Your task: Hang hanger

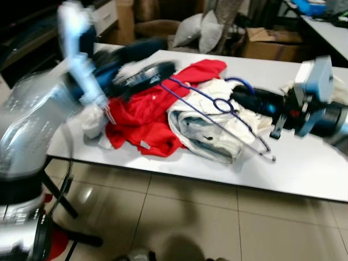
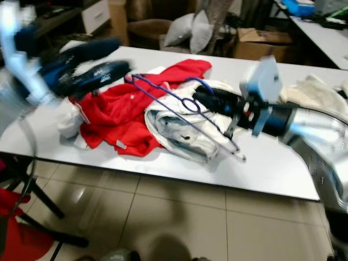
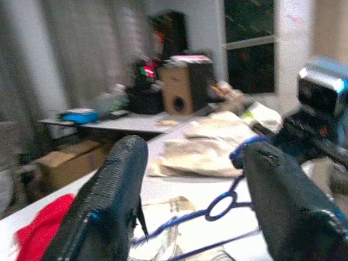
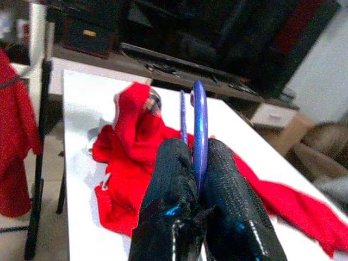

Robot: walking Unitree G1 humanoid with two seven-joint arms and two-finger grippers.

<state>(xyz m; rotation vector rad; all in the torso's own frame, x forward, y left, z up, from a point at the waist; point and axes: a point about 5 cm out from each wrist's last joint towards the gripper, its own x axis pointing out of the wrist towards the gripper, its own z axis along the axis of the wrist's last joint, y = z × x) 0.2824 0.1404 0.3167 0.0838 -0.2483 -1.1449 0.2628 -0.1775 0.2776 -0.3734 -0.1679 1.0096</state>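
We are holding the blue hanger [image 1: 217, 106] by its hook in the right gripper [image 4: 197, 179], whose two black fingers are pinching the wire between them. The hanger's frame is held in the air above the pile of clothes on the white table [image 1: 304, 163], over a white garment [image 1: 201, 128] and beside a red garment [image 1: 147, 117], and its lower end is reaching toward the table's near edge.

The left gripper [image 3: 190, 179] is hovering above the far left part of the pile with its fingers spread wide and holding nothing.

We are judging the task as being in its opening stage: the hanger is gripped and is already lifted clear of the clothes. Carrying it to a rail and hooking it on are still outstanding, and no rail is identifiable here.

No brand, label or writing is legible; the head views are blurred.
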